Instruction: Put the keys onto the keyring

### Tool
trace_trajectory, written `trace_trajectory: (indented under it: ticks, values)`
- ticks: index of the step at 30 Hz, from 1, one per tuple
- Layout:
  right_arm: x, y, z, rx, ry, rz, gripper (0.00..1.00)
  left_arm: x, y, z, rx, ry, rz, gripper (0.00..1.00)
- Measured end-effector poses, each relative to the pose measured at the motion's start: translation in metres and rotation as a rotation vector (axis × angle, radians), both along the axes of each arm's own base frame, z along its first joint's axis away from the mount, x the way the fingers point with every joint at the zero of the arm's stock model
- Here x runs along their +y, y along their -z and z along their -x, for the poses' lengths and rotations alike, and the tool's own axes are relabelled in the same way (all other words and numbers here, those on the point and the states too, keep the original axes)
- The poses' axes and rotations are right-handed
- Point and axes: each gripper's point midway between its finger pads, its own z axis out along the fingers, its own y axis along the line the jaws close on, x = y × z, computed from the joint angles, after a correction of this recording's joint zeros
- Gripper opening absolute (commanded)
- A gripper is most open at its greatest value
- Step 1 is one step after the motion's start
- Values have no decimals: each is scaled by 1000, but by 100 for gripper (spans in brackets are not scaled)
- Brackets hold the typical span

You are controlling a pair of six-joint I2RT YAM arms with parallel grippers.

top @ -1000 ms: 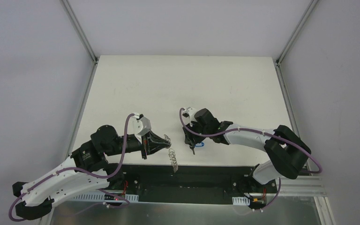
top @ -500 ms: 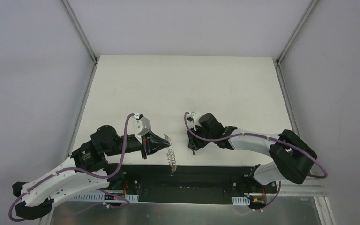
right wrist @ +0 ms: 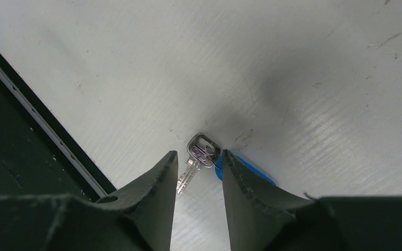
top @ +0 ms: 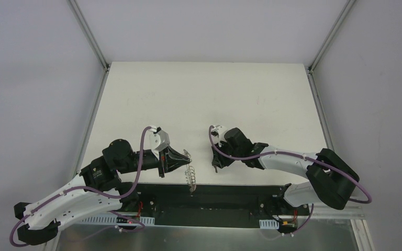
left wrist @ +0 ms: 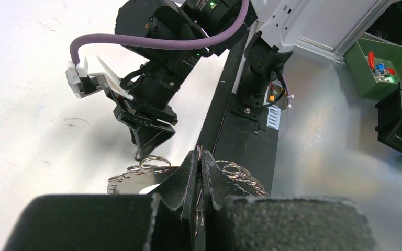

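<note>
My left gripper (top: 184,159) is shut on the rim of the keyring (top: 190,171) and holds it edge-up near the table's front edge. In the left wrist view the jaws (left wrist: 201,154) pinch the flat grey ring (left wrist: 131,184), with silver wire loops (left wrist: 154,163) on both sides. My right gripper (top: 217,166) is open, tips down at the table just right of the keyring. In the right wrist view a small silver key (right wrist: 198,158) lies between its fingertips (right wrist: 199,153), and the key's blue tag (right wrist: 243,168) is partly behind the right finger. The black-tagged key is out of view.
The white table (top: 204,99) ends in a black rail (top: 230,191) just below both grippers; the rail also shows in the right wrist view (right wrist: 10,104). A green bin (left wrist: 379,68) of small parts sits off the table.
My right gripper has moved slightly toward the front edge and right, over the key; the blue tag is now hidden under it in the top view. The left arm barely moved.
</note>
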Motion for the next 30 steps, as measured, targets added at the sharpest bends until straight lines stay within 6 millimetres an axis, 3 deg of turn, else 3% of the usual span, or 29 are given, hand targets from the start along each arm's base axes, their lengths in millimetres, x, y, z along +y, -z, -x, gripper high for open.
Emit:
trace_trajectory:
  ticks: [7,20,30]
  values:
    - [1,-1,1,12,13,-7,21,0,0,0,0,0,0,0]
    - [0,1,1,10,24,4,35,0,0,0,0,0,0,0]
    - [5,8,13,-34,-43,91,36,0,0,0,1,0,-1,0]
